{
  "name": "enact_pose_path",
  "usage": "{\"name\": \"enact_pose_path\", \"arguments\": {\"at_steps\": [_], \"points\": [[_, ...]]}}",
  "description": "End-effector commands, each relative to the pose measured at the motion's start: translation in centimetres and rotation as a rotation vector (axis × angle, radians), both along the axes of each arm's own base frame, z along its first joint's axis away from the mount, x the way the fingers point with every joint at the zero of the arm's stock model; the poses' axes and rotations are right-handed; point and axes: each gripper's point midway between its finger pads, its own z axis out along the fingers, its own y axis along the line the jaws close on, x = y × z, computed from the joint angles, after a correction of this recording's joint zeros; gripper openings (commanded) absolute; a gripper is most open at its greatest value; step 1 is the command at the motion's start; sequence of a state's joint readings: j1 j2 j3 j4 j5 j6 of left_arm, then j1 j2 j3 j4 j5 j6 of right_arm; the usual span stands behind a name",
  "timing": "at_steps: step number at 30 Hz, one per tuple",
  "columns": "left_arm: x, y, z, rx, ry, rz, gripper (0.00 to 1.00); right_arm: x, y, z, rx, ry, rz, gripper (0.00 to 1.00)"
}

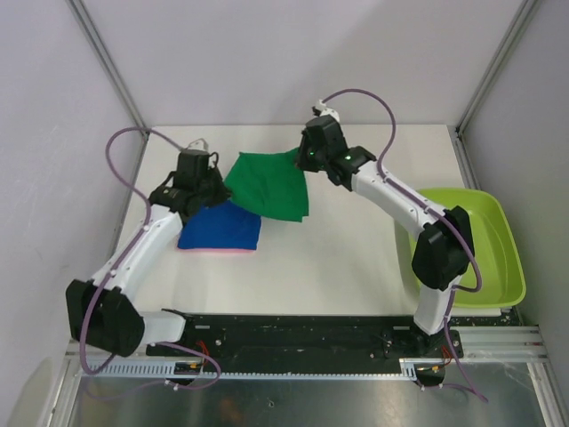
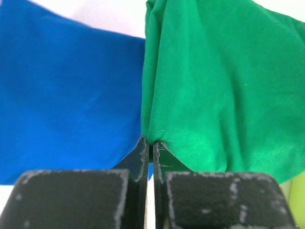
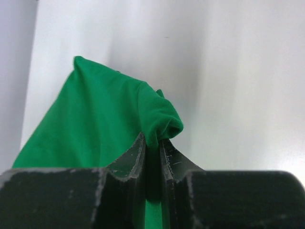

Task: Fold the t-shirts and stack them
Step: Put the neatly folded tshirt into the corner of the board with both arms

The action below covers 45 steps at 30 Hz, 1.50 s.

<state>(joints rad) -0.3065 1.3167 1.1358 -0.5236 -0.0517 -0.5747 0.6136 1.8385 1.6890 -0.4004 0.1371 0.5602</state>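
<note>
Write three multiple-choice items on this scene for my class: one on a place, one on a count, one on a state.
1. Where does the rigid lime-green plastic tub stand?
A) on the white table's right side
B) on its left side
C) on top of the shirts

2. How many shirts are visible?
A) one
B) three
C) four

3. The left pincer is:
A) wide open
B) shut on nothing
C) shut on the green soft cloth t-shirt

Key:
1 A, the top view shows the tub at right.
2 B, one is green, another is a royal blue soft cloth t-shirt and a pink one shows under the blue.
3 C, green cloth is pinched between its fingers.
</note>
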Motion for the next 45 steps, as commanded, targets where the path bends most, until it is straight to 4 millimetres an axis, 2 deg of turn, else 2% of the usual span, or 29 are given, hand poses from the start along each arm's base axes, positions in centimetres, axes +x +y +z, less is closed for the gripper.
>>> {"name": "enact_pose_path", "arguments": {"at_steps": [1, 8, 16, 29, 35, 42, 45], "points": [[-1.7, 4.4, 0.9, 0.05, -0.034, 0.082, 0.0, -0.4, 3.9, 3.6, 0.068, -0.077, -0.033, 0.0], [-3.9, 9.4, -1.0, 0.078, 0.011, 0.197, 0.0, -2.0, 10.0, 1.7, 0.102, -0.062, 0.0, 0.0], [-5.1, 12.8, -2.9, 0.106, 0.053, 0.286, 0.0, -2.5, 14.2, -0.1, 0.126, -0.049, 0.044, 0.0], [-5.6, 15.0, -2.7, 0.114, 0.048, 0.339, 0.0, -2.5, 16.9, 0.2, 0.158, -0.064, 0.072, 0.0], [-6.2, 15.9, -4.3, 0.136, 0.093, 0.369, 0.0, -2.6, 17.6, -0.9, 0.159, -0.044, 0.074, 0.0], [-6.9, 17.0, -8.0, 0.168, 0.186, 0.411, 0.0, -2.7, 18.3, -3.9, 0.134, -0.009, 0.083, 0.0], [-7.2, 17.5, -8.5, 0.176, 0.2, 0.433, 0.0, -2.7, 18.1, -5.0, 0.115, 0.007, 0.077, 0.0]]}}
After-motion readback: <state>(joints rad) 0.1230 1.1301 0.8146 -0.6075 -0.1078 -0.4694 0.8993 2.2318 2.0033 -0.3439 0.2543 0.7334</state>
